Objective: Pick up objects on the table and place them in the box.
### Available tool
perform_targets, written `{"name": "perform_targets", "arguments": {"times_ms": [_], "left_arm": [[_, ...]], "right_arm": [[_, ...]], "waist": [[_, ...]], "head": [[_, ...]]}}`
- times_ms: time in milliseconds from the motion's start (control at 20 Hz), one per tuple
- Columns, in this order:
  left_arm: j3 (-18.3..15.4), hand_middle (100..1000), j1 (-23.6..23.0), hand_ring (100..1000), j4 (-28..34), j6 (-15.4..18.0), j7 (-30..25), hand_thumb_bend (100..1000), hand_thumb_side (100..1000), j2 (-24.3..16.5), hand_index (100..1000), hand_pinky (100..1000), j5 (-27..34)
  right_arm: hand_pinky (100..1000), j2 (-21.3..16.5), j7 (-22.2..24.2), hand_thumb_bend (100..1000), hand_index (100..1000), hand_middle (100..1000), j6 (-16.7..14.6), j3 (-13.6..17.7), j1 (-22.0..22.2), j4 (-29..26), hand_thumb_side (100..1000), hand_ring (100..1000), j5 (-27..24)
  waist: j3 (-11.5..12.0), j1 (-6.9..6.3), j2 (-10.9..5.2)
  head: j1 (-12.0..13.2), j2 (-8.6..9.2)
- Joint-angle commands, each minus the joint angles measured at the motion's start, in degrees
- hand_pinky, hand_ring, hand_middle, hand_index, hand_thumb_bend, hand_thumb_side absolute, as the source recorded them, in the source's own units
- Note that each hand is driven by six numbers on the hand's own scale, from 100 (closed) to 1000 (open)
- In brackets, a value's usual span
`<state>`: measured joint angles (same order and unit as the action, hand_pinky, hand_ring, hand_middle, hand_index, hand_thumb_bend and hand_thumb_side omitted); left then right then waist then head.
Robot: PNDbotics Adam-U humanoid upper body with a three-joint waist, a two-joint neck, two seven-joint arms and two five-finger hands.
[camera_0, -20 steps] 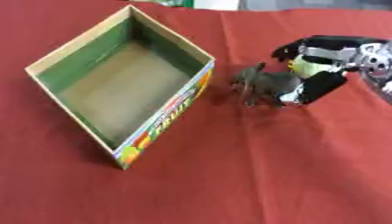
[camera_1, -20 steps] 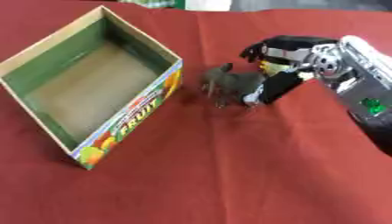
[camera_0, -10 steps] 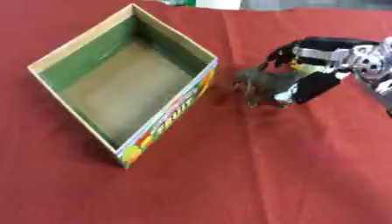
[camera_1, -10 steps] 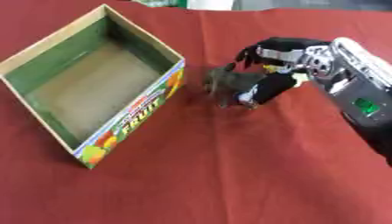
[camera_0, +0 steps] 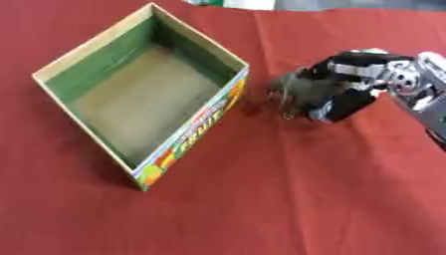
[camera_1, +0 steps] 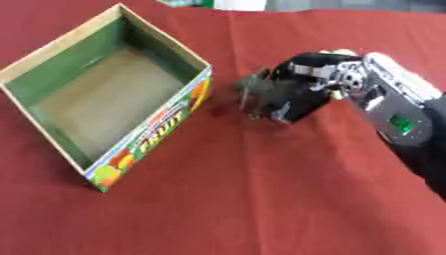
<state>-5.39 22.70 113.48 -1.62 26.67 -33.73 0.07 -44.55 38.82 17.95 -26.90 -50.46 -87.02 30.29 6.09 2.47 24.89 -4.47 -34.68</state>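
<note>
A small grey-brown object (camera_0: 292,90) sits just right of the box's near right corner, its exact shape unclear. My right hand (camera_0: 350,84) comes in from the right with its fingers curled round the object, so the object's right side is hidden. Left of it stands the open cardboard box (camera_0: 196,134), green inside with a fruit print on its front wall. The box holds nothing, and I cannot tell whether the object still touches the red cloth. My left hand shows in neither view.
A red cloth (camera_0: 287,199) covers the table. At the far edge lie a white and a green item (camera_1: 218,4), cut off by the frame. My right forearm (camera_1: 396,117) crosses the right side.
My right hand has shifted a little left and closed its fingers round the grey-brown object. The object and the box have hardly moved.
</note>
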Motion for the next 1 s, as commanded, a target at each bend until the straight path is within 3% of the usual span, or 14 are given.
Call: {"name": "perform_targets", "arguments": {"times_ms": [50,200,350,550,1000], "left_arm": [[-0.5,877,0.7,888,1.1,0.2,0.1,100,862,-1.0,898,691,0.0],[-0.5,876,0.7,888,1.1,0.2,0.2,100,861,-0.9,898,691,0.0],[-0.5,876,0.7,887,1.1,0.1,0.2,100,861,-0.9,898,691,0.1],[-0.5,876,0.8,886,1.1,0.1,0.2,100,860,-0.9,897,691,0.1],[-0.6,875,0.7,884,1.1,-0.1,0.3,100,854,-0.9,897,691,0.1]], "right_arm": [[854,-0.9,0.5,160,883,764,-0.7,0.2,-1.0,0.3,357,896,-0.1],[826,-1.0,0.3,100,843,730,-1.0,0.3,-0.8,0.3,324,864,-0.1],[769,-1.0,-1.8,100,723,575,-0.6,0.4,-0.7,-0.4,298,784,-1.2],[700,-0.9,-5.8,100,630,490,1.2,0.6,-0.7,-1.1,286,708,-6.1],[625,-1.4,-11.2,100,508,382,4.2,1.8,-1.4,-3.5,406,620,-12.7]], "waist": [[0.2,-0.12,-1.09],[0.3,-0.11,-1.07],[0.2,-0.11,-1.11],[0.2,-0.09,-1.24],[0.0,-0.06,-2.06]], "head": [[0.0,0.35],[0.1,0.36],[0.3,0.36],[0.3,0.34],[-0.2,0.06]]}}
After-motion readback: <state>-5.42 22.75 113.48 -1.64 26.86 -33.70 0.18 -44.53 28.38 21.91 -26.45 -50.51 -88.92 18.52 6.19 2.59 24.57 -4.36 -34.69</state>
